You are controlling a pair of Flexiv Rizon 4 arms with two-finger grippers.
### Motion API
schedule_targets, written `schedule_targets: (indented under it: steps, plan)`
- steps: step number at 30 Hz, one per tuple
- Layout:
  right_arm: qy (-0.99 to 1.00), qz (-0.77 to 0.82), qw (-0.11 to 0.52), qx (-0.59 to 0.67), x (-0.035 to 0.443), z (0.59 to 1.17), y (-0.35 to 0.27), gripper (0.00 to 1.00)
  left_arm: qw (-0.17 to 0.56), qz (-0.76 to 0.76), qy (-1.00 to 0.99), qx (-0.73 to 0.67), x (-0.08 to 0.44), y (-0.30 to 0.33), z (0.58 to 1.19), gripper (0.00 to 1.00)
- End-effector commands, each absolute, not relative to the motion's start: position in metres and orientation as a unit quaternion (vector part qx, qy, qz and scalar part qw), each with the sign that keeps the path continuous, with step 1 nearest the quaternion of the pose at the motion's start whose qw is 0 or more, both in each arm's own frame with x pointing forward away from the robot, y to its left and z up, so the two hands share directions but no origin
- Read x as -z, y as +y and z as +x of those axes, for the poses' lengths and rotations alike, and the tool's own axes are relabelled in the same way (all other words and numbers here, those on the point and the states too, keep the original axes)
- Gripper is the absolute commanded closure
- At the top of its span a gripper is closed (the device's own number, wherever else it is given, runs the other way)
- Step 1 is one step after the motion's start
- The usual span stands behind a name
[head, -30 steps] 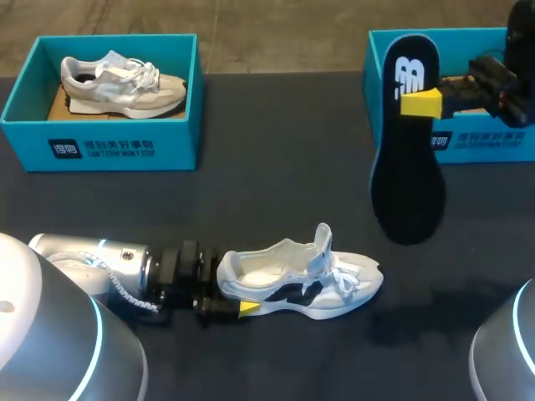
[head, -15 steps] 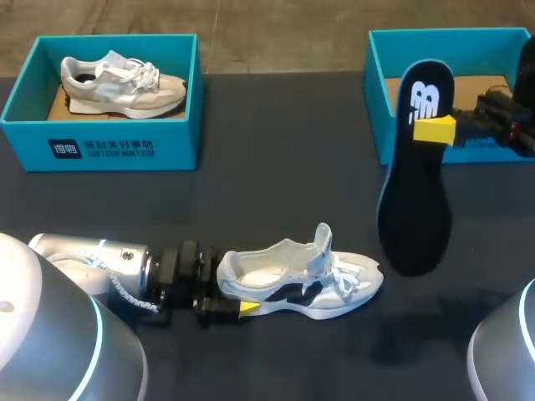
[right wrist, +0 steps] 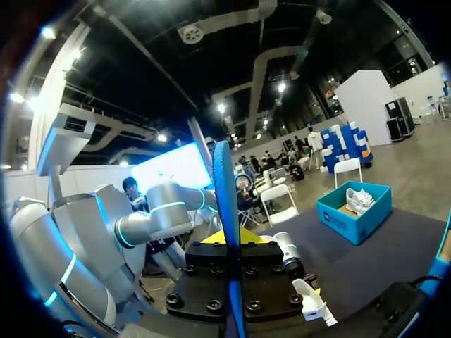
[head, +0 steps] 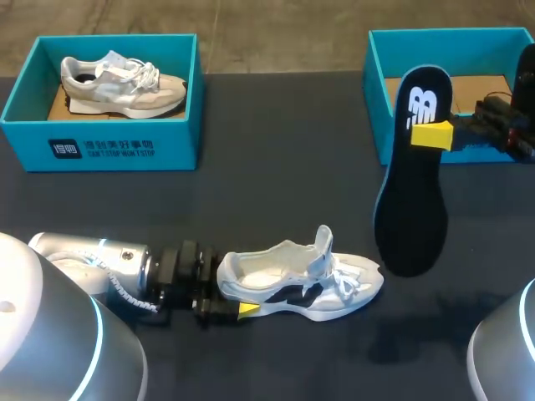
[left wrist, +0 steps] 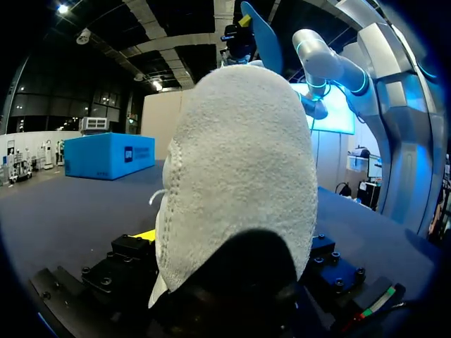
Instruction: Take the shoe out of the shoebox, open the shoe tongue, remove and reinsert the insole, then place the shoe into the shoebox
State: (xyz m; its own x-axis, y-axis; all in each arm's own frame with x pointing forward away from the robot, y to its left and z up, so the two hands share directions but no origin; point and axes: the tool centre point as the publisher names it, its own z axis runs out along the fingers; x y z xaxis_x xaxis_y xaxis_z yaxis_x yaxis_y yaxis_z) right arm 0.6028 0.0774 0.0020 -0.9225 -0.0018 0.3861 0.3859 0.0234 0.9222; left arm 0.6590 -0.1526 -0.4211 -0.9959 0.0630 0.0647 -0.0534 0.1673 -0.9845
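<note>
A white shoe (head: 301, 280) with a dark side mark lies on the black table, tongue (head: 323, 238) pulled up, toe to the right. My left gripper (head: 236, 290) stands open at its heel (left wrist: 239, 176); the heel sits between the fingers, with one yellow fingertip (left wrist: 144, 234) showing beside it. A black insole (head: 414, 175) hangs toe-down above the table, right of the shoe. My right gripper (head: 430, 134) is shut on it near its heel end; in the right wrist view the insole (right wrist: 227, 211) stands edge-on between the fingers. An open teal shoebox (head: 378, 75) is at the back right.
A second teal shoebox (head: 100, 150) stands at the back left with a grey-white shoe (head: 125, 83) inside. The black tabletop (head: 267, 192) lies bare between the two boxes and ahead of the shoe.
My right gripper has carried the insole a little to the right and lower. The shoe and my left arm have stayed where they were.
</note>
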Motion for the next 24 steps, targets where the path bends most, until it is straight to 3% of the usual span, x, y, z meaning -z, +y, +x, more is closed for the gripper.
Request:
schedule_targets:
  steps: [1,24]
  plan:
    - [-0.702,-0.138,0.141,0.685,-0.002,0.603,0.079,1.0,0.044,-0.006,-0.762,-0.646,0.418,-0.148,0.659,0.0]
    - [-0.702,-0.138,0.141,0.685,-0.002,0.603,0.079,1.0,0.03,-0.023,-0.82,-0.572,0.411,-0.137,0.666,0.0]
